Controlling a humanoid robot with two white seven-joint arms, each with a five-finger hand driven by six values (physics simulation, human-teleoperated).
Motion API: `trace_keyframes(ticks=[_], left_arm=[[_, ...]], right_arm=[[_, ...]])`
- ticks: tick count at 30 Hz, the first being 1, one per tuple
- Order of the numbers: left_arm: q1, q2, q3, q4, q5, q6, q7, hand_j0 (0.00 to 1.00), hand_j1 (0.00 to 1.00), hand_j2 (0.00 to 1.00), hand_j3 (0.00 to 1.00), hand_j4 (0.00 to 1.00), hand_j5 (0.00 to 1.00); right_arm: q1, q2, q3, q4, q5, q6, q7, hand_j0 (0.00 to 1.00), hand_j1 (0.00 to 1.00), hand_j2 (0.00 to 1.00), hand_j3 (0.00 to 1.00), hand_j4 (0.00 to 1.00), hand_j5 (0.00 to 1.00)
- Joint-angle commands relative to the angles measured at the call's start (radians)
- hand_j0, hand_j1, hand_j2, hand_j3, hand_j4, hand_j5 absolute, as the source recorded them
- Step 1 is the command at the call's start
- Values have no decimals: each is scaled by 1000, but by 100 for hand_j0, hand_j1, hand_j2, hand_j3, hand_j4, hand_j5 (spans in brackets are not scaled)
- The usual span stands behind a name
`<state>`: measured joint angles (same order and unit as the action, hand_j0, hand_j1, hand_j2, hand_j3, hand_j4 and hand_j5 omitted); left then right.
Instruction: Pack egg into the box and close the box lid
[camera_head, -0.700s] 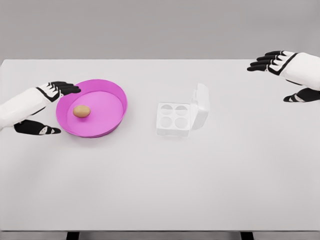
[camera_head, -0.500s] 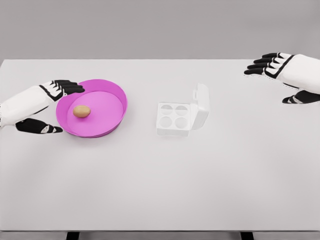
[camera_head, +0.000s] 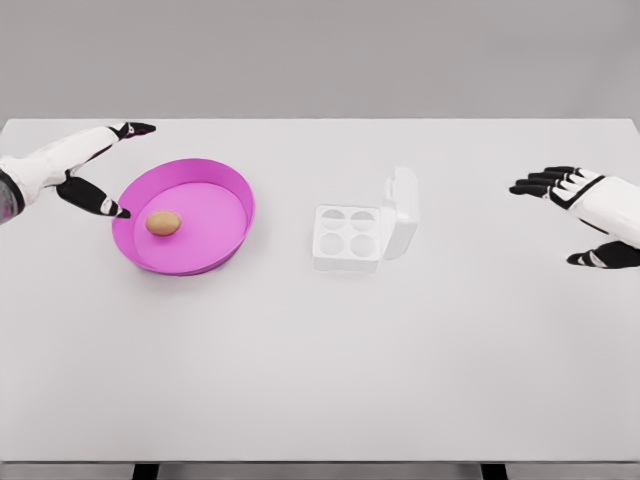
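Observation:
A brown egg (camera_head: 163, 223) lies in a pink round tray (camera_head: 226, 187) on the left of the white table. To its right stands a white egg box (camera_head: 347, 238) with four hollow cups and its lid (camera_head: 401, 212) raised on the right side. My left hand (camera_head: 105, 168) hovers open just beyond the tray's upper left rim, thumb near the rim, holding nothing. My right hand (camera_head: 566, 215) is open at the far right, well away from the box.
The white table (camera_head: 320, 380) fills the view, with its front edge near the bottom and two dark legs showing below it. A grey wall stands behind.
The left hand rose from the tray's left side to its upper left, away from me. The right hand came down from the far right corner toward the table's middle height.

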<state>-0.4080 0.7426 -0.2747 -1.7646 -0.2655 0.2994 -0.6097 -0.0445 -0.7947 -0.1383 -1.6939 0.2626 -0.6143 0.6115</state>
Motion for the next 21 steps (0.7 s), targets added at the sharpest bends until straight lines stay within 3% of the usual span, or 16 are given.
trace_keyframes(ticks=[1,4,8,21], left_arm=[[0,-57,-50,-1,-103,40,-1,100,100,100,100,100,100],[-5,-69,-87,-1,-121,122,-1,94,94,94,94,94,94],[-8,-69,-115,-1,-149,129,-1,89,89,89,89,89,89],[-23,-72,-204,-6,-319,118,-1,89,89,89,89,89,89]], right_arm=[[0,-29,-7,-16,-6,3,-1,100,100,100,100,100,100],[29,-34,-9,-59,-9,3,-1,100,100,100,100,100,100],[34,-35,-21,-53,-13,3,-1,100,100,100,100,100,100],[68,-31,-50,-59,-13,3,-1,100,100,100,100,100,100]])
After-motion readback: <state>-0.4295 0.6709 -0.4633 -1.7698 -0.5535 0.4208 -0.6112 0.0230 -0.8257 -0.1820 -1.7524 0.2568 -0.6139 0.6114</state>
